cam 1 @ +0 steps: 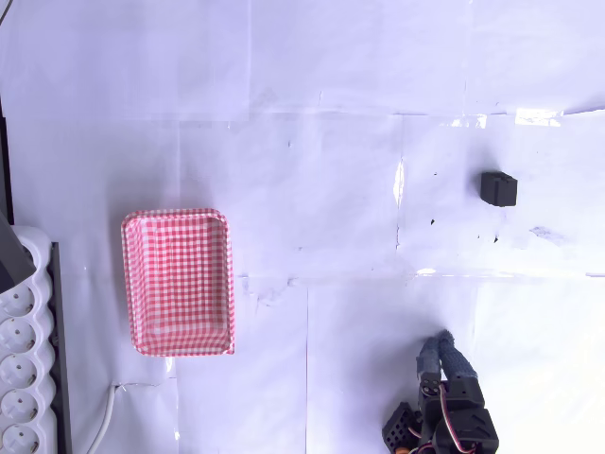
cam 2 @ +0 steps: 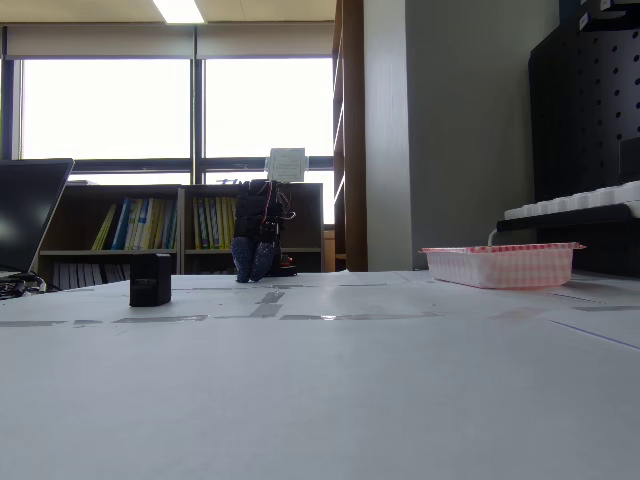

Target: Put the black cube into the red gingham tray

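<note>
I read this as the very start: nothing is picked up, and my fingers [cam 1: 437, 352] hang near the arm's base, pressed together as far as I can judge from the overhead view, where the two blue-grey tips run side by side into one point; I won't swear to it at this size. The black cube [cam 1: 498, 188] sits on the white counter [cam 1: 331, 189] ahead of the fingers and a little to their right in the overhead view, well apart from them. The red gingham tray [cam 1: 178, 282] lies far off to the fingers' left in that same view, empty, and also well apart from the cube. So the step in hand is the reach. My next move calls for spreading the fingers, swinging out over the cube, and coming down to straddle it squarely before closing. The overhead view gives me the layout, and the cube seems turned slightly askew to the picture's edges. The fixed view gives me height instead: the cube [cam 2: 150, 279] stands flat on the counter, the fingers [cam 2: 253, 262] point downward close to the surface, and the tray [cam 2: 500, 265] shows its low raised rim, which the cube will have to clear.
</note>
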Tool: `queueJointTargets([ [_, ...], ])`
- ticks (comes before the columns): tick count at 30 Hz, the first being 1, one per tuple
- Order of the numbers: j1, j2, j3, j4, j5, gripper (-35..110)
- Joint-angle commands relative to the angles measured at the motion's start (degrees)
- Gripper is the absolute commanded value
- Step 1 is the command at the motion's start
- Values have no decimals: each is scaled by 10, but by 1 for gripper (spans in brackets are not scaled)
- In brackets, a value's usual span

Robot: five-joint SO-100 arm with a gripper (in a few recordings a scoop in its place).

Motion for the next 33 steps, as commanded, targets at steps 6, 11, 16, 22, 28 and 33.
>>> queueJointTargets([
  [6, -5, -8, 5, 33, 15, 0],
  [11, -5, -8, 5, 33, 15, 0],
  [16, -5, -8, 5, 33, 15, 0],
  [22, -5, -8, 5, 33, 15, 0],
  [28, -1, -15, 5, 33, 3, 3],
  [33, 15, -7, 5, -9, 107, 3],
])
